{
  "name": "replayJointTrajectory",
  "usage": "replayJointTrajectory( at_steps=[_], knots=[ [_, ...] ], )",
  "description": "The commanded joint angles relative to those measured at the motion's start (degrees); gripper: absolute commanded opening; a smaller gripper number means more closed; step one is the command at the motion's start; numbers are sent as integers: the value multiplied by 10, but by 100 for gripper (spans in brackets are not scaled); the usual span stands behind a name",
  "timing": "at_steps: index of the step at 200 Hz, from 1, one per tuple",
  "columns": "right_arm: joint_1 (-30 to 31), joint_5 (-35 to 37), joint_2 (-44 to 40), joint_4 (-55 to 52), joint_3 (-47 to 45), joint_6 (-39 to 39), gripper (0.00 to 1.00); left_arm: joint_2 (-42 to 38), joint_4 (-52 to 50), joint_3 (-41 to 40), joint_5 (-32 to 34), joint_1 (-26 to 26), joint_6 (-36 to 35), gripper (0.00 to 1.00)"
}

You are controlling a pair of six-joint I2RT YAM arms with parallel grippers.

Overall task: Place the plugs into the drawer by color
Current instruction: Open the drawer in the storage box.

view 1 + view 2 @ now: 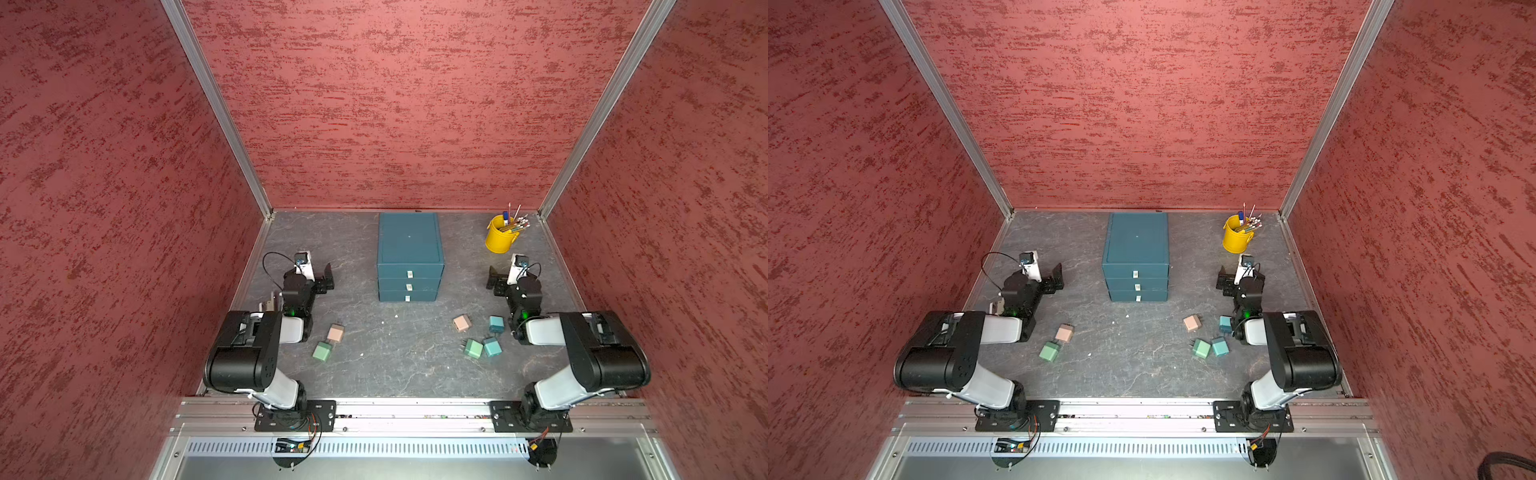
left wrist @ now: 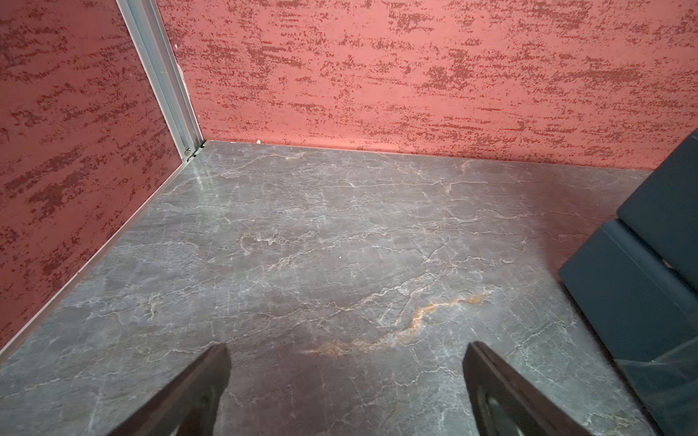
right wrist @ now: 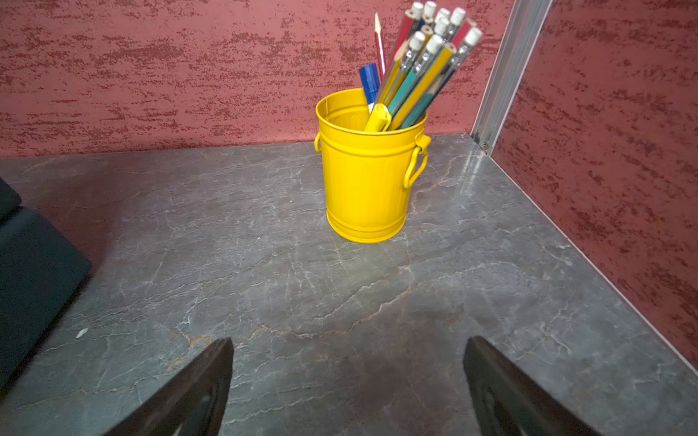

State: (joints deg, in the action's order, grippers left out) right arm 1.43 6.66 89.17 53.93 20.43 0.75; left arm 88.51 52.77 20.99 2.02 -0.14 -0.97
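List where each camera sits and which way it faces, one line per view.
Top views: high behind the robot, looking down on table, drawer, plugs, left arm, right arm.
Left wrist: on the left arm, facing the far left corner; open left gripper shows.
Right wrist: on the right arm, facing the yellow bucket; open right gripper shows.
Shared: both wrist views catch the drawer.

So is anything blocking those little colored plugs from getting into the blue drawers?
Only the drawer chest itself: all three drawers look shut, so one must be pulled open first. The table between the plugs and its front holds nothing but tiny white specks.
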Motion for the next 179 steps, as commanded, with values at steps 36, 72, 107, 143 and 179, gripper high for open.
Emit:
replayJointTrajectory(
  at_steps=[36, 72, 107, 143, 179],
  knots=[
    [1, -10, -4, 1, 10, -5, 98, -1, 13, -2, 6, -3, -8, 100],
    [1, -10, -3, 1, 9, -5, 98, -2, 15, -4, 9, -4, -7, 100],
    [1, -10, -3, 0, 10, -5, 98, -1, 12, -2, 3, -1, -6, 100],
    [1, -10, -4, 0, 10, -5, 98, -1, 3, 3, -6, 5, -3, 100],
    [1, 29, -29, -6, 0, 11, 98, -9, -17, 11, -15, 16, 6, 100]
  ],
)
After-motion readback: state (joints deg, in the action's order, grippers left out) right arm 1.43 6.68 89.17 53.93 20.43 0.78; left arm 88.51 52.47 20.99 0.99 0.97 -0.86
